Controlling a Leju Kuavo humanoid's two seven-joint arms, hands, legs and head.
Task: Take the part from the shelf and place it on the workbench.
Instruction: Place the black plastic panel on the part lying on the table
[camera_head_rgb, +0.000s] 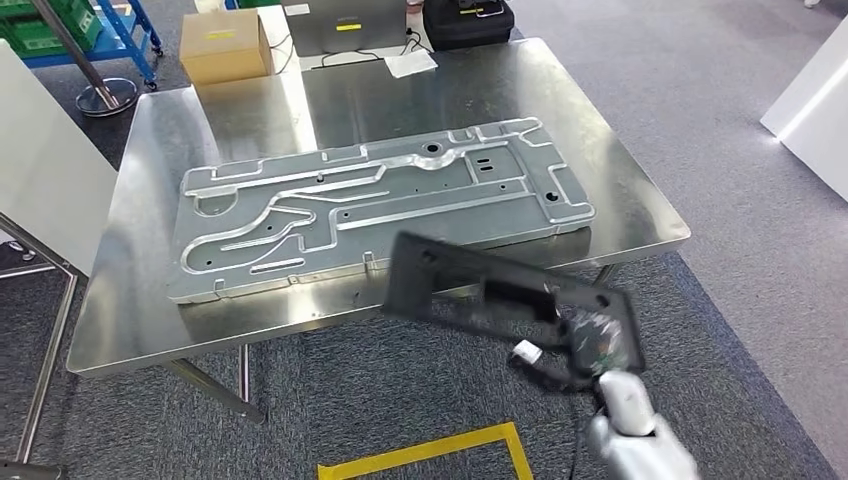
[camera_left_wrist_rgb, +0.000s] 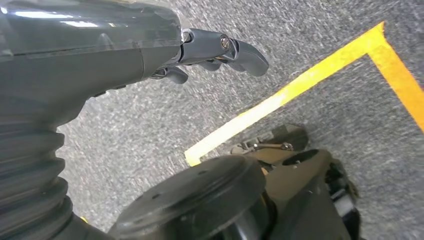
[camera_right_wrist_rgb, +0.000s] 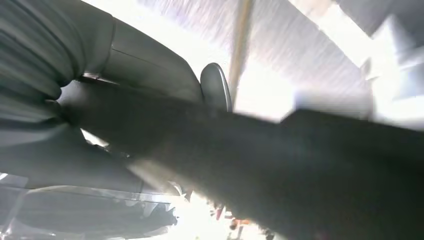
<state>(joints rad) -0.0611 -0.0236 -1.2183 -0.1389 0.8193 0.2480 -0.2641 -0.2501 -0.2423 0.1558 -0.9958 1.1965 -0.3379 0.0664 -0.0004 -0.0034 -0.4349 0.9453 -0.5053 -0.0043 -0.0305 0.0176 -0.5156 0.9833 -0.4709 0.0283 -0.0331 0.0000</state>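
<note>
I am in the carrying step: my right hand (camera_head_rgb: 590, 345) grips a dark, flat, long part (camera_head_rgb: 500, 295) at its right end, and the part hangs in the air over the near right edge of the table (camera_head_rgb: 130, 330), tilted, its left end just over the metal top and the rest over the carpet. It is blurred in both views, so I judge it is on the move. My left hand (camera_left_wrist_rgb: 220, 52) hangs by my side over the grey floor and a yellow tape line (camera_left_wrist_rgb: 300, 90); its fingers are loosely curled and hold nothing. The middle of the table is taken by a big silver plate (camera_head_rgb: 380, 205) with grooves and holes. To finish, I think I must carry the part away past the right side of the table, set it down off the table, and let go. At the far left stands a closed cardboard box (camera_head_rgb: 225, 45), contents hidden; at the far edge, a black case (camera_head_rgb: 468, 22), also shut.
</note>
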